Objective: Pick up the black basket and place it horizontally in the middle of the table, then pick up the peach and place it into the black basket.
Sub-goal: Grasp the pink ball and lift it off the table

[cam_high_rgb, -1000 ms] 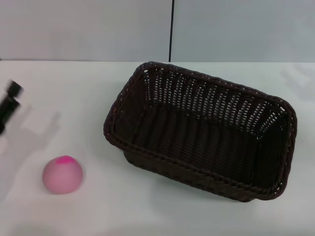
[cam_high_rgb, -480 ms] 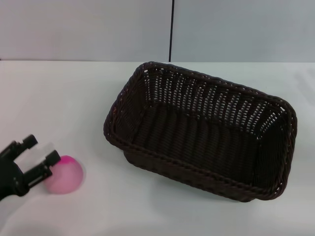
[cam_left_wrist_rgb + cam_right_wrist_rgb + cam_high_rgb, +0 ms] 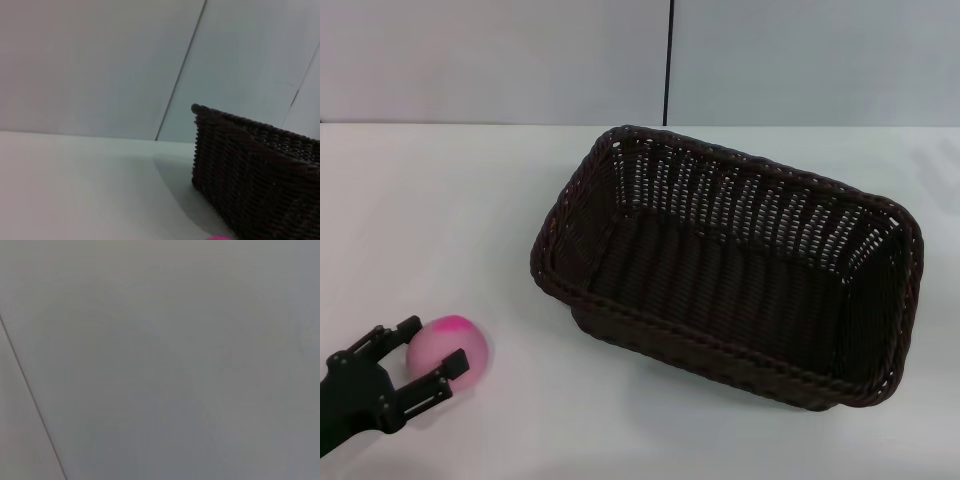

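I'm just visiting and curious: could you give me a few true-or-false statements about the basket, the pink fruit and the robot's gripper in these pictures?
1. The peach lies inside the black basket. False: it sits on the table, to the basket's left.
2. The left gripper is open, its fingers either side of the peach. True.
3. The basket holds nothing. True.
4. The right gripper is reaching into the basket. False: it is not in view.
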### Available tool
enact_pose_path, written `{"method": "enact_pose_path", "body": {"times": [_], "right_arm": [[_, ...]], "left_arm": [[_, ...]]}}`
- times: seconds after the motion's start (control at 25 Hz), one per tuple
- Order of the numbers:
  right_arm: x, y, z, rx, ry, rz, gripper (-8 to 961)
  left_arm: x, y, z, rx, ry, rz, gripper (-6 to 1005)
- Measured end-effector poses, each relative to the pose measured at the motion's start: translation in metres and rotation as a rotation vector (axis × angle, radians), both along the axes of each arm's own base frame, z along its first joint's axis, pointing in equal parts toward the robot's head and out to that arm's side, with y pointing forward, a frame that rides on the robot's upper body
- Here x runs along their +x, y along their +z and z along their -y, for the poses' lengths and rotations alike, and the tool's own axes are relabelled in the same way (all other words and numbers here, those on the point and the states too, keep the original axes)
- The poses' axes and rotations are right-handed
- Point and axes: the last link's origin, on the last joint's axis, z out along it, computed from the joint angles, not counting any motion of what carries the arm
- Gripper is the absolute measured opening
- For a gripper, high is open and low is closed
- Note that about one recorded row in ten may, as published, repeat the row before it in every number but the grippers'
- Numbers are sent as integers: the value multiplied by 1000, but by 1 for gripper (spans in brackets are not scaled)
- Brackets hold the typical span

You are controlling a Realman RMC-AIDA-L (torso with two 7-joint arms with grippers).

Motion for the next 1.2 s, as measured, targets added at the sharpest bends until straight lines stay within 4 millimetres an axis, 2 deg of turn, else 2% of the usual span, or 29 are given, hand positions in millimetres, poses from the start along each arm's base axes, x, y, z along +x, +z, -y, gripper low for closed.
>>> {"method": "enact_pose_path", "body": {"times": [0.48, 0.76, 1.04, 1.2], "right_arm": [[3, -3, 4, -2, -13, -7, 519], [6, -7, 6, -6, -36, -25, 519], [9, -7, 10, 2, -51, -32, 519], [10, -8, 11, -2, -56, -35, 519]], "left_arm": [[0, 0, -1, -13, 6, 2, 735], [4, 4, -2, 8, -10, 32, 362], [22, 26, -24, 200, -23, 212, 312], [46, 31, -47, 214, -97, 339, 280]]}}
